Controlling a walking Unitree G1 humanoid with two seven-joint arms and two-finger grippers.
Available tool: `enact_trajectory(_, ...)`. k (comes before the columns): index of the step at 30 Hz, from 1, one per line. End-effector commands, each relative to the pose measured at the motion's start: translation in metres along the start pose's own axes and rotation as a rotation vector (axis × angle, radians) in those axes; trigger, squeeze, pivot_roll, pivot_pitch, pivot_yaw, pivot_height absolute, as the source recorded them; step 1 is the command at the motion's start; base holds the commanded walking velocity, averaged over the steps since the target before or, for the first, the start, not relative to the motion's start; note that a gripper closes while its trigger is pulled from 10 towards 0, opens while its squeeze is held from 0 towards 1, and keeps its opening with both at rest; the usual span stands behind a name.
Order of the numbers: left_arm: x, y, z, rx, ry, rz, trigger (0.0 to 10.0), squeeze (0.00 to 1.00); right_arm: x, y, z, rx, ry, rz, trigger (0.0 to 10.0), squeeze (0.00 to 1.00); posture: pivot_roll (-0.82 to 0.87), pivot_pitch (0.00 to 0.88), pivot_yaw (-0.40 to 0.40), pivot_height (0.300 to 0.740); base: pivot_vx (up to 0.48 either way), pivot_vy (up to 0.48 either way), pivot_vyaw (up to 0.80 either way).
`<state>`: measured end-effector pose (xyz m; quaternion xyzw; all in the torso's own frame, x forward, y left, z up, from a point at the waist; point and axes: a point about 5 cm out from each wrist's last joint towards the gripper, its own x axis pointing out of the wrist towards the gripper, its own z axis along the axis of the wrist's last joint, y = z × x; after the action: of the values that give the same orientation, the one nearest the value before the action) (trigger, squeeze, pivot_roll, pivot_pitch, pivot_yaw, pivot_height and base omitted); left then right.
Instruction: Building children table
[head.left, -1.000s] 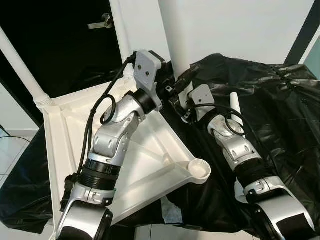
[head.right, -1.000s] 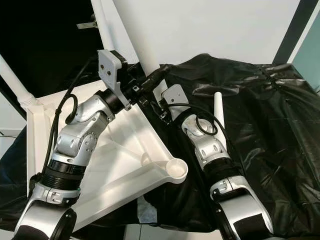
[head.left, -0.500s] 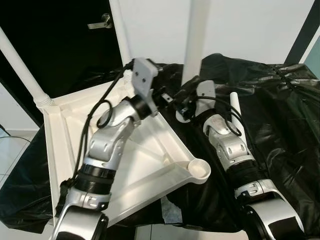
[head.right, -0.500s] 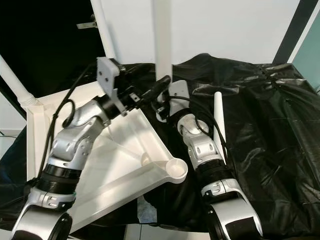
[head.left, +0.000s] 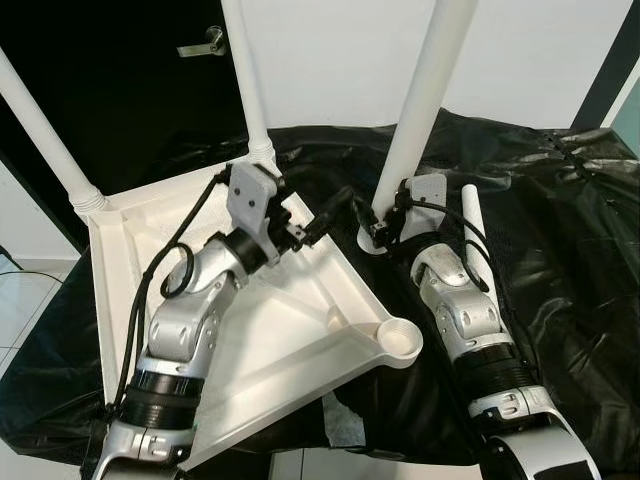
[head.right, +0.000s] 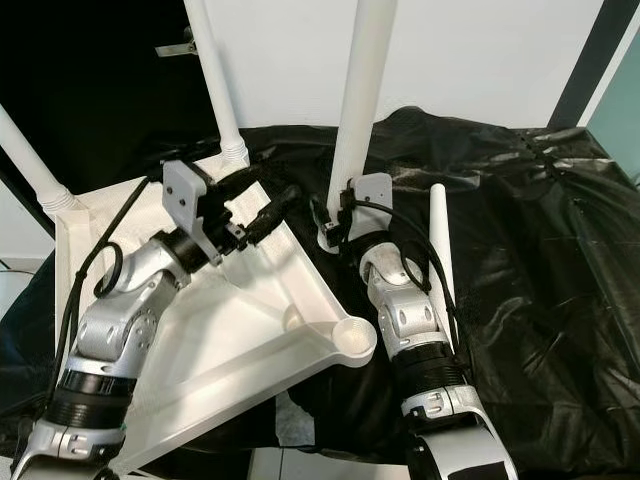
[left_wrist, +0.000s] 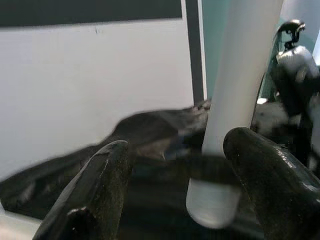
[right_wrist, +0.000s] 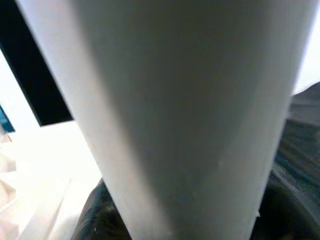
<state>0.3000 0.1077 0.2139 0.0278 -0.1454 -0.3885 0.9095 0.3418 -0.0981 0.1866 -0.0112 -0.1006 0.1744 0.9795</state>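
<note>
The right pincer (head.left: 385, 225) is clamping the base of a tilted white plastic table leg (head.left: 420, 110), at 1 o'clock from the upturned white plastic tabletop (head.left: 110, 270). The left pincer (head.left: 335, 205) is hovering beside it, fingers apart. Squaring the leg over its corner socket before seating should prevent cross-threading.

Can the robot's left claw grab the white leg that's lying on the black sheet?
Probably not right now. The loose leg lies beyond the right arm and the held leg, which stand between it and the left claw.
</note>
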Motion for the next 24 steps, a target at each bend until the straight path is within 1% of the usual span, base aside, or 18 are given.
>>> enact_trajectory(1,-0.006,0.000,-0.011,0.002,0.044,0.037,10.0,0.00,-0.005,0.006,-0.005,0.006,0.015,0.021,10.0,0.00,0.02,0.000,0.010,0.740,0.000,0.000,0.00)
enact_trajectory(2,-0.006,0.000,-0.011,0.002,0.044,0.037,10.0,0.00,-0.005,0.006,-0.005,0.006,0.015,0.021,10.0,0.00,0.02,0.000,0.010,0.740,0.000,0.000,0.00)
enact_trajectory(3,-0.011,-0.001,-0.018,-0.007,0.067,0.045,10.0,0.00,-0.009,0.007,-0.007,0.009,0.024,0.028,10.0,0.00,0.02,0.000,0.010,0.740,0.000,0.000,0.00)
enact_trajectory(4,-0.011,-0.001,-0.018,-0.007,0.067,0.045,10.0,0.00,-0.009,0.007,-0.007,0.009,0.024,0.028,10.0,0.00,0.02,0.000,0.010,0.740,0.000,0.000,0.00)
enact_trajectory(6,-0.019,-0.002,-0.027,-0.014,0.099,0.059,10.0,0.00,-0.015,0.008,-0.008,0.006,0.027,0.032,10.0,0.00,0.02,0.000,0.006,0.740,0.000,0.000,0.00)
enact_trajectory(10,-0.023,-0.003,-0.030,-0.019,0.112,0.067,10.0,0.00,-0.019,0.008,-0.008,0.005,0.024,0.034,10.0,0.00,0.02,0.000,0.006,0.740,0.000,0.000,0.00)
enact_trajectory(11,-0.026,-0.004,-0.032,-0.010,0.120,0.069,10.0,0.00,-0.022,0.009,-0.006,-0.001,0.010,0.042,10.0,0.00,0.02,0.000,0.007,0.740,0.000,0.000,0.00)
enact_trajectory(13,-0.033,-0.004,-0.036,0.012,0.148,0.074,10.0,0.00,-0.028,0.012,0.000,-0.029,-0.056,0.062,10.0,0.00,0.02,0.000,0.008,0.740,0.000,0.000,0.00)
enact_trajectory(16,-0.038,-0.003,-0.039,0.020,0.165,0.079,10.0,0.00,-0.033,0.015,0.002,-0.039,-0.078,0.078,10.0,0.00,0.02,0.000,0.007,0.740,0.000,0.000,0.00)
enact_trajectory(19,-0.044,-0.003,-0.042,0.032,0.182,0.075,10.0,0.00,-0.043,0.020,-0.002,-0.043,-0.065,0.105,10.0,0.00,0.03,0.000,0.001,0.740,0.000,0.000,0.00)
enact_trajectory(23,-0.046,-0.003,-0.042,0.039,0.188,0.071,10.0,0.00,-0.046,0.021,-0.003,-0.047,-0.054,0.113,10.0,0.00,0.03,0.000,0.001,0.740,0.000,0.000,0.00)
enact_trajectory(24,-0.048,-0.004,-0.043,0.049,0.200,0.053,10.0,0.00,-0.048,0.022,-0.005,-0.049,-0.046,0.119,10.0,0.00,0.03,0.000,-0.001,0.740,0.000,0.000,0.00)
